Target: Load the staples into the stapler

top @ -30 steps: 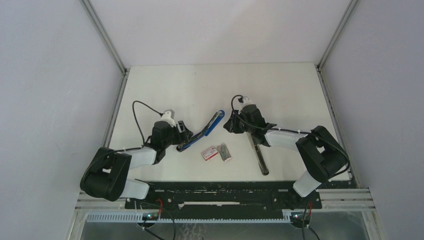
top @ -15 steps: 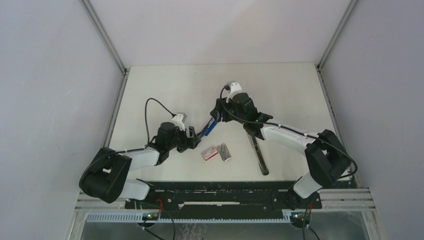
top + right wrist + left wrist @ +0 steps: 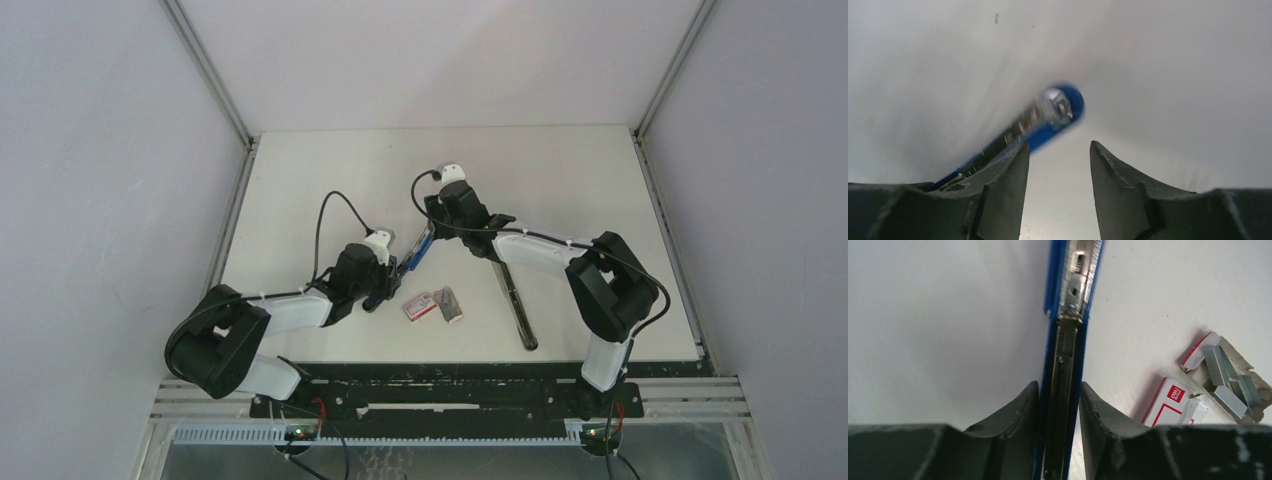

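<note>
Top external: high behind arm bases (image 3: 262, 378), facing down, whole table (image 3: 580, 170). Left wrist: close, out between left fingers (image 3: 1018, 412) along stapler (image 3: 1064, 355). Right wrist: close, stapler tip just beyond right fingers (image 3: 1118, 182). Stapler in all three views.

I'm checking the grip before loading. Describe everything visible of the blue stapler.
The blue stapler is swung open into one long narrow line, a blue shell with a silvery metal channel exposed on top. The left gripper has its fingers against both sides near one end. The rounded far end, blurred, sits outside the right gripper's open fingers.
</note>
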Controlling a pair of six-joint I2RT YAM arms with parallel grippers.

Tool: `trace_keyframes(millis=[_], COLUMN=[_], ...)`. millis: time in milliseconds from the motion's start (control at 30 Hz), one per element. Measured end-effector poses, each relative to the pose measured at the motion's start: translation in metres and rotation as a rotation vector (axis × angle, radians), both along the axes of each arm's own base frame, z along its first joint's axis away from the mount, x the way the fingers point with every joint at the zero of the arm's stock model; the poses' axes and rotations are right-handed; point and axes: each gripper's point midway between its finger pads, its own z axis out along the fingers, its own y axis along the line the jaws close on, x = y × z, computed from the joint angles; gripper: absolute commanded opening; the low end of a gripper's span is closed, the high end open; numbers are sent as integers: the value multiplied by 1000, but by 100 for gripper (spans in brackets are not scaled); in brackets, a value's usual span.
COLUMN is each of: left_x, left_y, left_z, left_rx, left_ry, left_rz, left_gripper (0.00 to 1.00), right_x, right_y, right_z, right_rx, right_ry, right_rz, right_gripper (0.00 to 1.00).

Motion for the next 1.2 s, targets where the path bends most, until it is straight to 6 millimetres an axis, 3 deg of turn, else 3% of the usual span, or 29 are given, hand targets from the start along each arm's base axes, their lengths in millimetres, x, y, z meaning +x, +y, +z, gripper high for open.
trace_keyframes(millis=[267,333,400,500,567,733,867,933,1033,1100,1200], left_x=[4,4,4,4,3,-3,3,9,13,11,7], left_y=[2,2,2,2,2,0,1,7,17,29,41], left_z=[-2,-2,-2,-2,0,18,63,93,122,125,109], left_rx=[49,51,52,54,51,13,-65,-114,-171,-183,-155], left_ry=[-16,-17,-18,-17,-18,-28,-132,-216,-323,-364,-361], left_rz=[11,11,11,8,1,-4,43,96,166,215,253], left_gripper=[30,33,40,66,77,84,85,86,88,89,89], right_x=[8,10,10,9,3,-30,-66,-87,-114,-127,-136], right_y=[-24,-28,-29,-28,-29,-28,-19,-15,-15,-20,-22], right_z=[-41,-48,-49,-45,-38,3,22,17,-5,-22,-37], right_rx=[-43,-32,-10,29,52,120,165,176,158,131,111], right_ry=[103,132,154,175,187,189,206,244,322,372,415], right_rz=[-46,-47,-40,-21,-8,17,20,17,-18,-55,-99], right_gripper=[42,42,44,48,49,48,46,44,43,42,39])
